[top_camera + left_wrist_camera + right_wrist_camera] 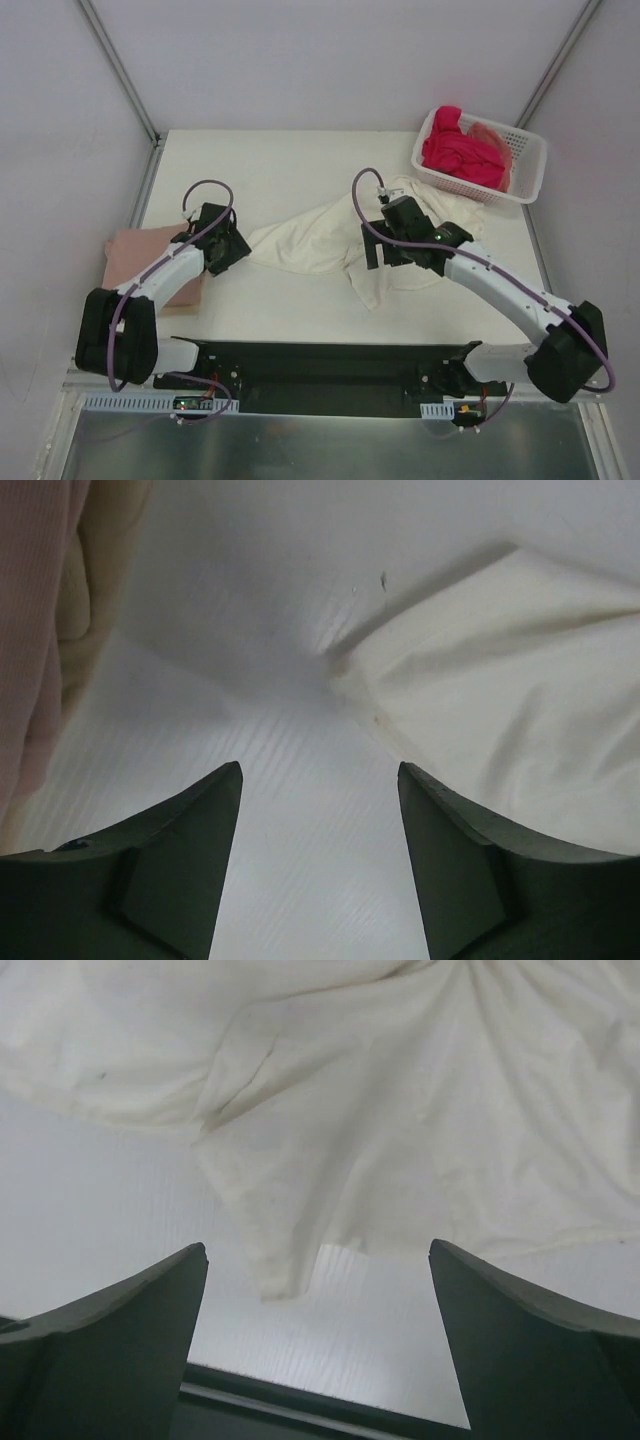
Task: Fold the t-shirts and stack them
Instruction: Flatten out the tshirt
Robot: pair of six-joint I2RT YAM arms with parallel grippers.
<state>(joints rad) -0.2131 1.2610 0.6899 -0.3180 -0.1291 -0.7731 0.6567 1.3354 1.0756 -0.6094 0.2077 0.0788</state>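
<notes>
The cream-white t-shirt [330, 240] lies crumpled and spread across the middle of the table. My left gripper [232, 243] is open and empty, just left of the shirt's left edge; in the left wrist view the cloth [520, 690] lies ahead to the right of the fingers. My right gripper [385, 250] is open and empty, well above the shirt's right part; in the right wrist view a hem corner [290, 1250] lies just ahead. The dusty pink folded t-shirt [135, 258] lies at the left edge. Magenta [458, 152] and peach [495, 138] t-shirts sit in the basket.
The white plastic lattice basket [530, 170] stands at the back right corner. The table's black front rail [330, 355] runs along the near edge between the arm bases. White walls close the table on three sides.
</notes>
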